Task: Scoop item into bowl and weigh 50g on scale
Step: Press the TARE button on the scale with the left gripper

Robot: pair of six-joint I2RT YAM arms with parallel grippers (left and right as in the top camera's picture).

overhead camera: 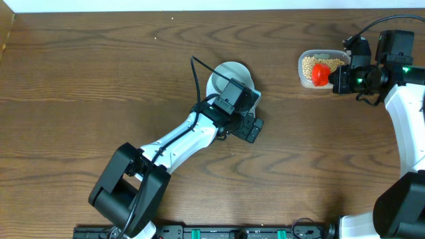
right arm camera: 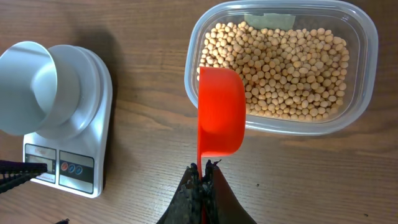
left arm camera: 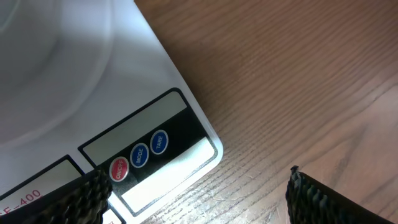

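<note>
Beans point(right arm camera: 292, 68): small, round, tan-yellow.

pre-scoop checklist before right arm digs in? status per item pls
1. bowl seated on scale: ok.
2. bowl empty: ok, no beans visible inside.
3. red scoop gripped by right claw: ok, shut on its handle.
4. beans available in clear tub: ok, plenty.
5. scale zeroed: cannot tell, display not readable.
6. left claw clear of scale: not ok, open and hovering at the button edge.
</note>
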